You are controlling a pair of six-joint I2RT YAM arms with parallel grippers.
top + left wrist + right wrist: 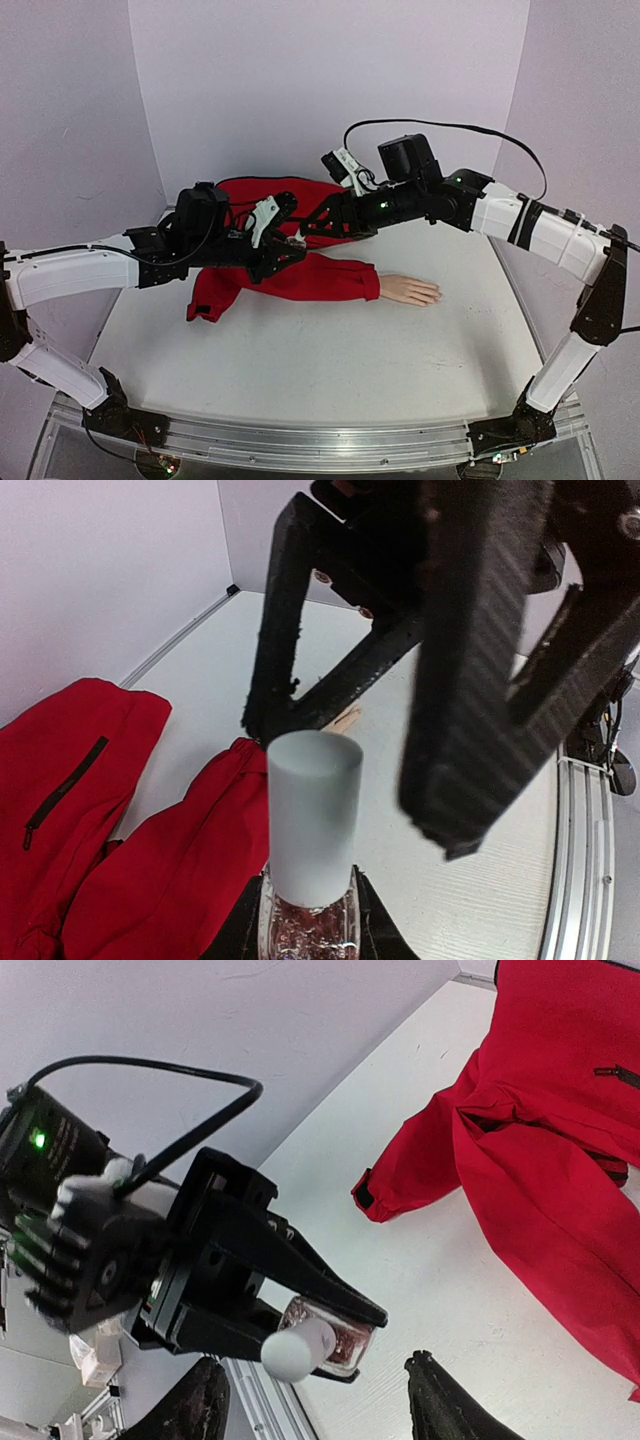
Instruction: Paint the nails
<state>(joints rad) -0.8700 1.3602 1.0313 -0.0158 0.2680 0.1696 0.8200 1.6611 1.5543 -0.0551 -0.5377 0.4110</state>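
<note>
Currently the left claw (287, 250) clamps the bottle (336, 1335), with the right claw (320, 1405) open beside its white cap (313, 820). A skewed pinch could wrench it loose and spill on the red sleeve (320, 278); the nails (432, 293) lie on the surface (300, 350), toward its right edge.

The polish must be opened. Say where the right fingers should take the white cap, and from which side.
Take the white cap by its round side wall, one of the right fingers on each side, coming in over its free flat end. It stands clear of the left fingers, shut on the bottle.
</note>
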